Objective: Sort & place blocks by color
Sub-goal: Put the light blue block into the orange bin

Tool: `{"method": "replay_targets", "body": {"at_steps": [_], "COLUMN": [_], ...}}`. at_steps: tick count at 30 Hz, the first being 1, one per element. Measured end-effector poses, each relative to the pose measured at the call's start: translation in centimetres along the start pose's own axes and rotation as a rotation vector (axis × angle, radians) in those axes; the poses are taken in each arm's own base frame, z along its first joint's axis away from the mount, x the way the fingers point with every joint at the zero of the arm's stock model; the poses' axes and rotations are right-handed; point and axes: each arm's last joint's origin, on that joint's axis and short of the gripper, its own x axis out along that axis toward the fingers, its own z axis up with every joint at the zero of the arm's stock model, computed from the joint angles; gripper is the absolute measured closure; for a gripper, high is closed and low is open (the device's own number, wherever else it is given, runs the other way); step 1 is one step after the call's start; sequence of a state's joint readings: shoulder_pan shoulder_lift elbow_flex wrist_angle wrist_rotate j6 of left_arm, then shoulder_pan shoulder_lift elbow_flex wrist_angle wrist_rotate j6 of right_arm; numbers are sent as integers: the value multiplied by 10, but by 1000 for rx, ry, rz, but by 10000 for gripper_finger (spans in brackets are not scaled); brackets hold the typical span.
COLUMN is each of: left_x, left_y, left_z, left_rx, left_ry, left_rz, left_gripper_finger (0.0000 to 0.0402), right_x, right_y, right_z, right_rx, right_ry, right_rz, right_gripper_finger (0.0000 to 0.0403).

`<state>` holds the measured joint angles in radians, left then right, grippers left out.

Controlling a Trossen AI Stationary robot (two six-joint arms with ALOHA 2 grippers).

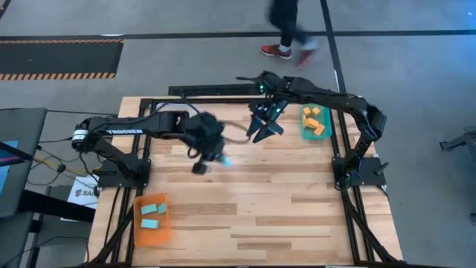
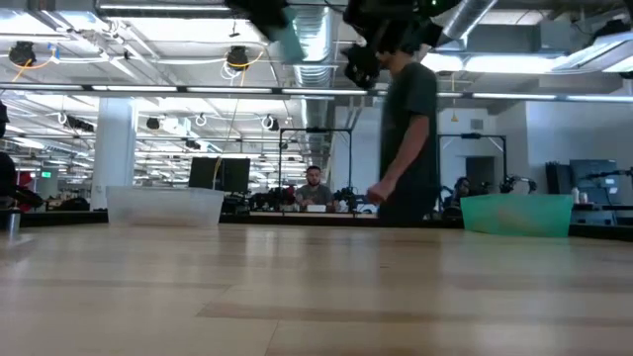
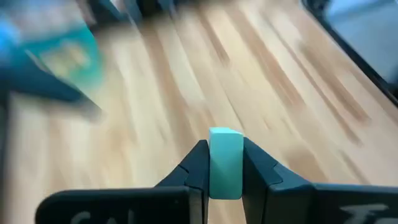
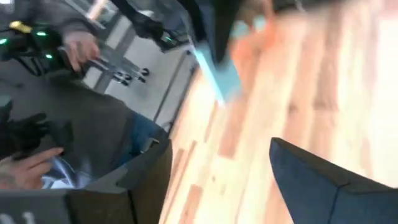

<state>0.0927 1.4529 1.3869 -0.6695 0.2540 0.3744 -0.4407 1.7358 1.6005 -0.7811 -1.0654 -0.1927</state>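
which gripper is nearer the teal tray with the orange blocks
Right. The right gripper hangs just beside the teal tray; the left gripper, clamping a light blue block, is farther off.

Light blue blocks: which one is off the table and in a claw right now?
The light blue block pinched between the left claw's fingers, carried above mid-table. The other light blue blocks lie loose in the orange tray at the table's near left corner.

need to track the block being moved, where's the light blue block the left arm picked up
It's clamped between the left gripper's fingers: the light blue block hangs above the table's middle in the high view, just left of the right gripper.
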Motion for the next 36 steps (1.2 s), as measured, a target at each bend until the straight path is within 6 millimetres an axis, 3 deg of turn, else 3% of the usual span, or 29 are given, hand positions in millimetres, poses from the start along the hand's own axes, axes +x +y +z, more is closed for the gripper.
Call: {"method": "replay_targets", "body": {"at_steps": [4,8,13,18,23,27,32,36], "left_x": [-7,-16,-34,-42,-30,-21,-16,-21], "left_y": [-29,-79,-140,-183,-213,-231,-242,-249], "left_z": [-19,-38,-55,-81,-102,-118,-143,-151], "left_rx": [-190,-327,-488,-683,-818,-865,-803,-703], "left_ry": [245,440,508,628,633,584,673,738], "left_rz": [-148,-239,-279,-224,-184,-165,-129,-171], "left_gripper_finger": [373,373,373,373,373,373,373,373], "right_x": [-18,-30,-27,-19,-8,0,22,44], "right_y": [-11,-14,-13,-11,-8,-4,10,27], "right_z": [-12,-21,-21,-17,-7,1,-2,-3], "right_rx": [85,110,54,-60,-148,-79,57,133], "right_ry": [32,68,82,75,39,8,68,129], "right_rz": [-61,-95,-89,-85,-78,-76,-65,-163], "right_gripper_finger": [109,108,108,108,108,108,108,108]}}
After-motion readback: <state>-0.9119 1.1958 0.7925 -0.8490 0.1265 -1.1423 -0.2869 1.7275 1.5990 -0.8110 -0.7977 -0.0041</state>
